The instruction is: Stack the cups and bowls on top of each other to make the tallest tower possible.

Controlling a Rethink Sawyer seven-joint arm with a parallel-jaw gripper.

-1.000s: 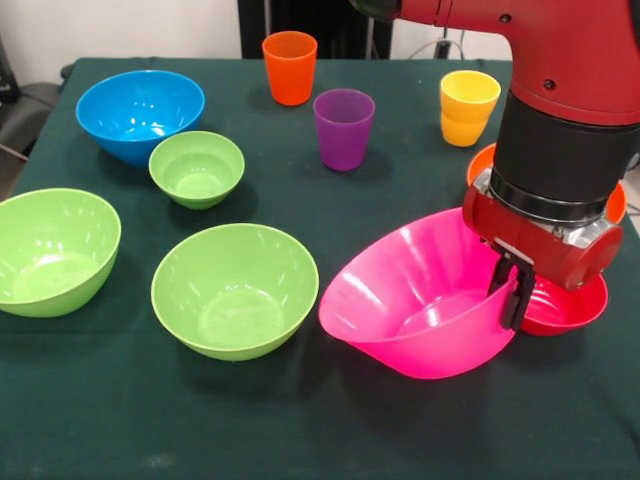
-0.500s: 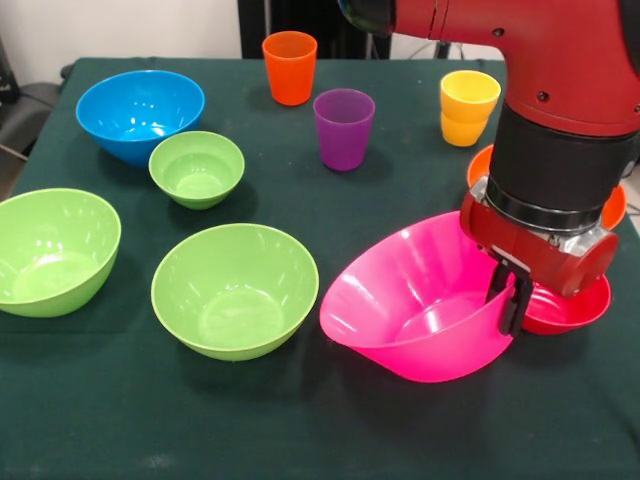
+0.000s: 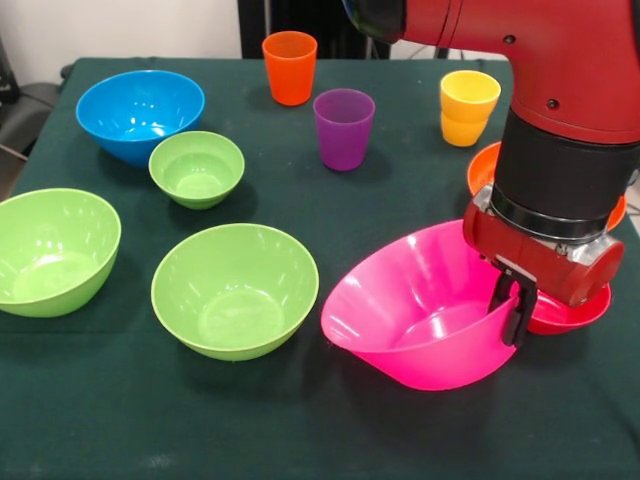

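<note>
My gripper (image 3: 512, 305) is shut on the right rim of the large pink bowl (image 3: 420, 315), which tilts with its right side raised. Just behind that rim sits the small red bowl (image 3: 572, 310), and the orange bowl (image 3: 484, 166) shows behind the arm. At the left stand three lime green bowls: large (image 3: 52, 250), medium (image 3: 234, 288) and small (image 3: 196, 168). The blue bowl (image 3: 139, 112) is at the far left. The orange cup (image 3: 289, 66), purple cup (image 3: 343, 128) and yellow cup (image 3: 468, 106) stand upright along the back. No tower stands.
The dark green tablecloth (image 3: 300, 430) covers the table. The red and black arm (image 3: 570, 150) hides much of the right side. Dark equipment stands behind the table's far edge.
The pink bowl has shifted a little toward the camera with the gripper. The other cups and bowls stay put.
</note>
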